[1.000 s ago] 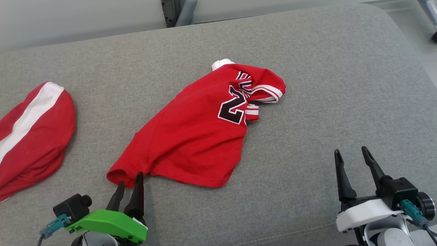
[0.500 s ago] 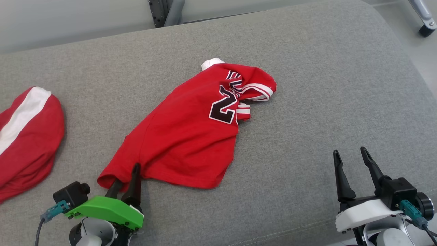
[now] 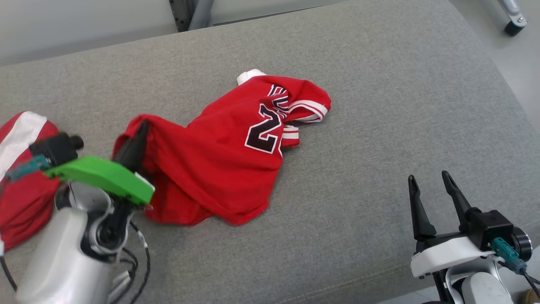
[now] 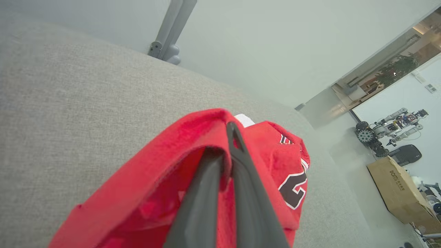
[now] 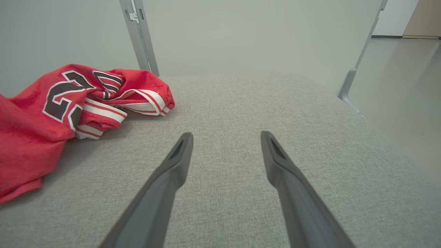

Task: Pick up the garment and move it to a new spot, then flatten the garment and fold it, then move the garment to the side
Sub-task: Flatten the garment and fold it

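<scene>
Grey cushion (image 3: 379, 105) is bearing the jersey (image 3: 228, 160) near its middle, the left gripper (image 3: 139, 135) is clamping its raised near-left hem, and the right gripper (image 3: 428, 175) is hovering open by the near edge, well apart.

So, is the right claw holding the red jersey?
No, the right claw stands open over the grey cushion, apart from the red jersey.

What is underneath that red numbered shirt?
The grey cushion lies beneath the shirt. The left gripper pinches its raised corner. Anything beneath the bunched cloth is hidden.
</scene>
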Controlling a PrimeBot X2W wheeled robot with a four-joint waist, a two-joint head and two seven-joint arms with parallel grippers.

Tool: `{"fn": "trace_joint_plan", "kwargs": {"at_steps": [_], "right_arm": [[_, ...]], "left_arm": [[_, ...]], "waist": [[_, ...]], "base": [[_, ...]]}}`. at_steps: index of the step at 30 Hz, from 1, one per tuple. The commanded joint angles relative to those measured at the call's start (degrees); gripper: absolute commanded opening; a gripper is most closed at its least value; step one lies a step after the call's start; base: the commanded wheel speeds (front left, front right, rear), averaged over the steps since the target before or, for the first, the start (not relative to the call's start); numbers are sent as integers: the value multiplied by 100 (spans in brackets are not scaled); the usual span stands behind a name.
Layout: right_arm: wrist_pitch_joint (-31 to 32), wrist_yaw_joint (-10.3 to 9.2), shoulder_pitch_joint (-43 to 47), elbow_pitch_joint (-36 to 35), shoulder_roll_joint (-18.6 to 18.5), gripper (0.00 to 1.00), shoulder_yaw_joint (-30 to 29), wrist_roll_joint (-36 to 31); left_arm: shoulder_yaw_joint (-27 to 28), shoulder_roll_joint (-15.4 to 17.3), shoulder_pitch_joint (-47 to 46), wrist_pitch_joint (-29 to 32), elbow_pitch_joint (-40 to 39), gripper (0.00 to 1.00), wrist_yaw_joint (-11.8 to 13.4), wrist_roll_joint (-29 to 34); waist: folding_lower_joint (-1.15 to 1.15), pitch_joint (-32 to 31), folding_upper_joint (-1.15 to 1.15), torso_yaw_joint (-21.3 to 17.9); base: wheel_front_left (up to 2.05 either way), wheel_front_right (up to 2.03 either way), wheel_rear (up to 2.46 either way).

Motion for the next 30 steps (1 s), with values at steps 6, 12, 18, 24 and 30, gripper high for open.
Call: {"fn": "trace_joint_plan", "kwargs": {"at_steps": [6,12,18,24,30], "right_arm": [[-19,-2,-72,49,-12,100,46,155],[-19,-2,110,59,-12,100,-78,149],[-19,-2,222,29,-12,100,-214,87],[-19,-2,305,-9,-13,100,-259,-18],[-19,-2,202,-64,-13,100,-317,-196]], "left_arm": [[148,428,-1476,601,111,0,44,28],[-175,516,-2359,1043,-119,0,-157,234],[-689,758,-1390,1706,-1145,0,-341,-5],[-1219,1527,406,2289,-2172,0,-411,-201],[-1487,2101,1789,2405,-2196,0,-292,-237]], "waist": [[0,-6,0,-231],[0,-107,0,-212],[0,-191,0,5],[0,-174,0,354],[0,5,0,838]], "base": [[0,0,0],[0,0,0],[0,0,0],[0,0,0],[0,0,0]]}}
